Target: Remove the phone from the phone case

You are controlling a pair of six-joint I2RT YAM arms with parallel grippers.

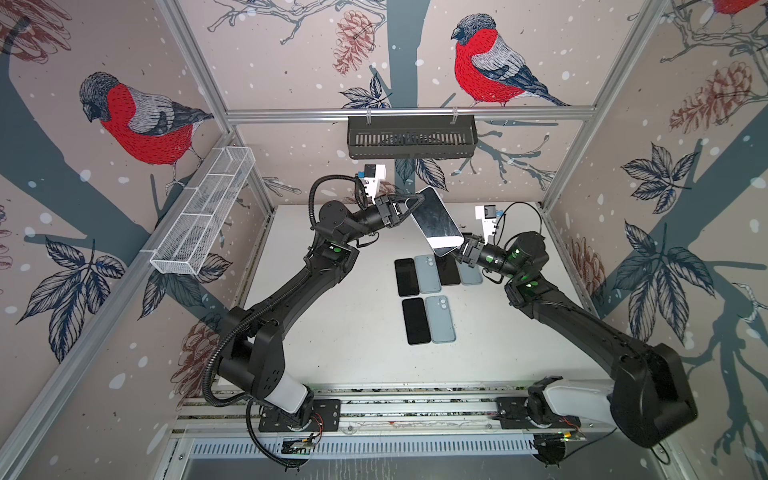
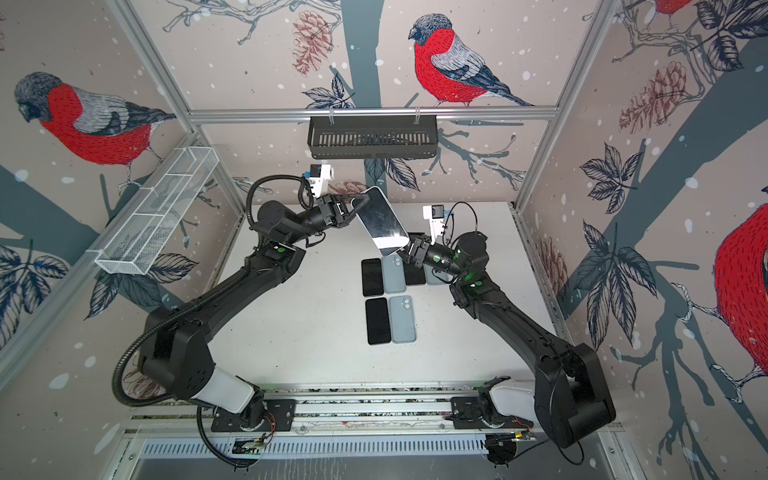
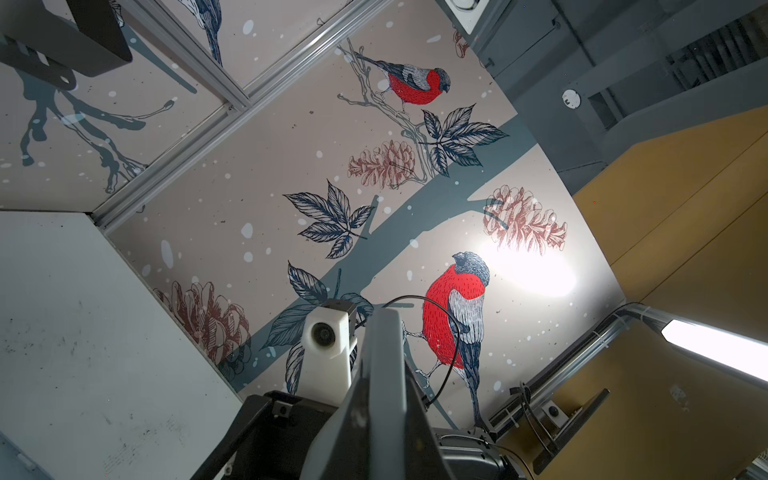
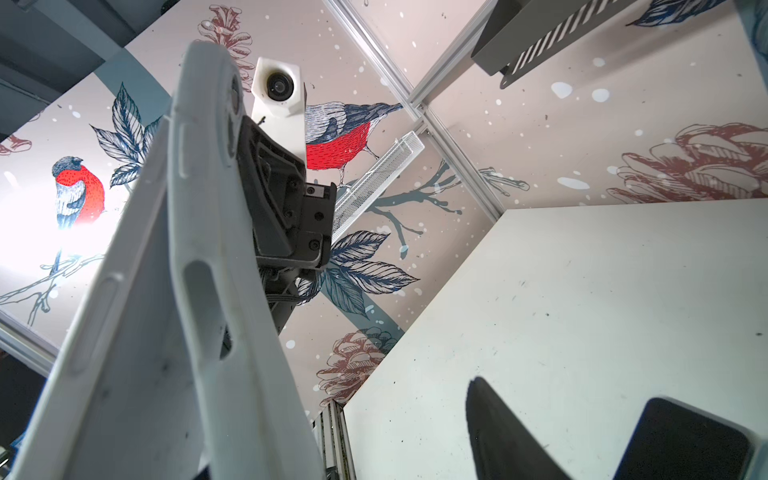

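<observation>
The phone point(image 1: 436, 220) sits in its white phone case point(image 4: 145, 311), tilted in the air well above the worktop point(image 1: 332, 332), and my left gripper point(image 1: 405, 208) is pressed together on the case's upper end. To do this step well, I'd make that pinch bite the case alone and have the other side peel one lower corner of the phone over the rim, rather than tug both ends at once. My right gripper point(image 1: 460, 248) is just under the lower end with jaws spread, and since one finger point(image 4: 507, 432) stands clear of the case, I judge it grips nothing.
</observation>
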